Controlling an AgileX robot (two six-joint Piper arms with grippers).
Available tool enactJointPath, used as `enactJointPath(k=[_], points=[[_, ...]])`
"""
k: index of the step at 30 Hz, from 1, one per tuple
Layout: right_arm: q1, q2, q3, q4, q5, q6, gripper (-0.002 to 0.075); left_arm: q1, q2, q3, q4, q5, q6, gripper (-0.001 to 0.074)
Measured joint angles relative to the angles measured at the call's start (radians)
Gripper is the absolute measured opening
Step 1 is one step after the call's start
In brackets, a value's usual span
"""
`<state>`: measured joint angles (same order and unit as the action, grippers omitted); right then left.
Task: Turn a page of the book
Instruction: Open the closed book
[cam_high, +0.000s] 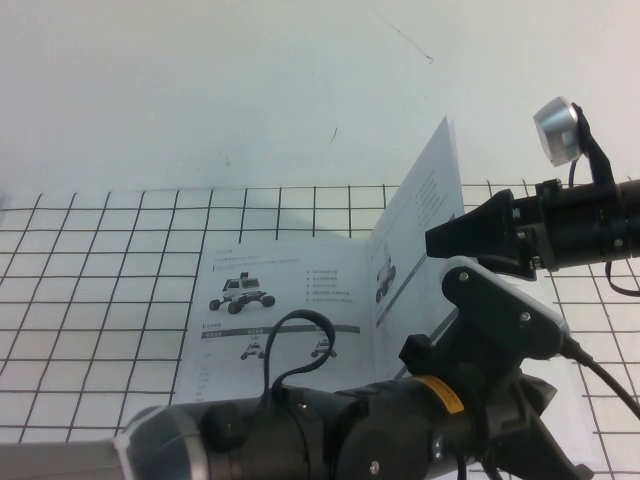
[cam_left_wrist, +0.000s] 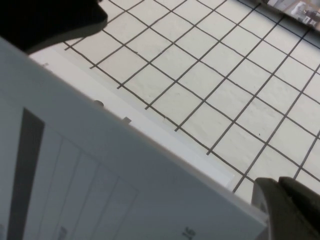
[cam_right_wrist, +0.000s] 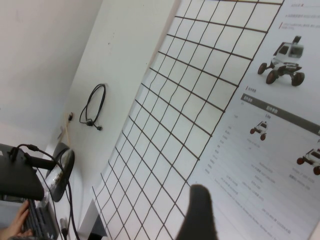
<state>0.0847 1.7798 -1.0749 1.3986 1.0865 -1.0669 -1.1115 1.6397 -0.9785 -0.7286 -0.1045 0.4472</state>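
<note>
The book (cam_high: 270, 310) lies open on the gridded cloth, and its flat left leaf also shows in the right wrist view (cam_right_wrist: 270, 150). The page (cam_high: 425, 200) stands raised from the spine, tilted to the right. In the left wrist view my left gripper (cam_left_wrist: 274, 210) is shut on the page's (cam_left_wrist: 100, 190) edge. In the high view its fingertips are hidden and its black body (cam_high: 500, 305) shows below the page. My right gripper (cam_high: 445, 240) hovers beside the raised page. One of its fingers (cam_right_wrist: 196, 215) shows over the flat leaf, with nothing held.
The white cloth with the black grid (cam_high: 110, 260) covers the table under the book. A bare white wall (cam_high: 250, 90) stands behind it. A silver camera (cam_high: 555, 130) sits on the right arm. A black cable (cam_right_wrist: 94, 106) lies beyond the cloth.
</note>
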Motion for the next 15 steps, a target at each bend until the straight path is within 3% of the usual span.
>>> enactJointPath(k=[15], points=[[0.0, 0.0, 0.0, 0.0, 0.0, -0.015, 0.0533, 0.0, -0.016, 0.0, -0.029, 0.039, 0.007, -0.0002]])
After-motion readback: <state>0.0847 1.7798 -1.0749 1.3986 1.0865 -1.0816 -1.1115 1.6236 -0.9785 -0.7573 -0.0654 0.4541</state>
